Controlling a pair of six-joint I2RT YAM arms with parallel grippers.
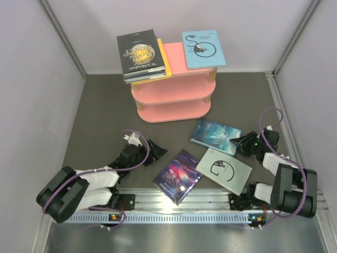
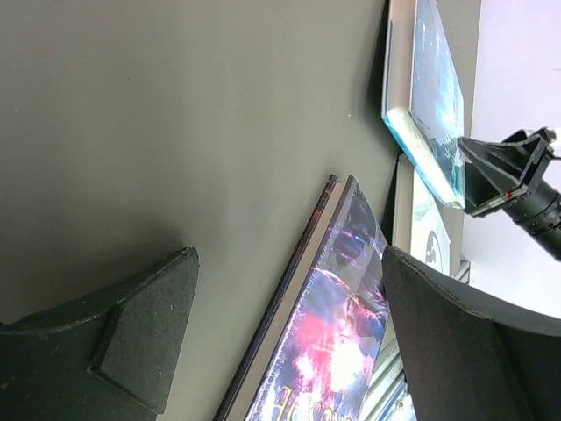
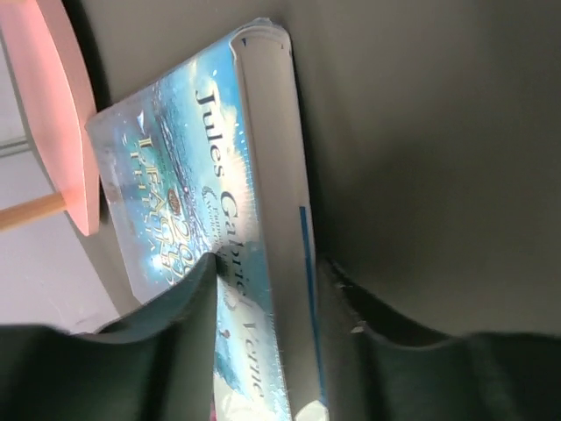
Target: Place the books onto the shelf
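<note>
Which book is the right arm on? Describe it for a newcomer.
Find the pink shelf at the back. Three books lie on the dark mat before it; the teal book is nearest the shelf, its edge pinched by the right end effector. Its icy cover differs from the purple book and the pale grey book.

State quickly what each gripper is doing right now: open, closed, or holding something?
Left gripper: open, holding nothing.
Right gripper: closed on the teal book, gripping its edge.
</note>
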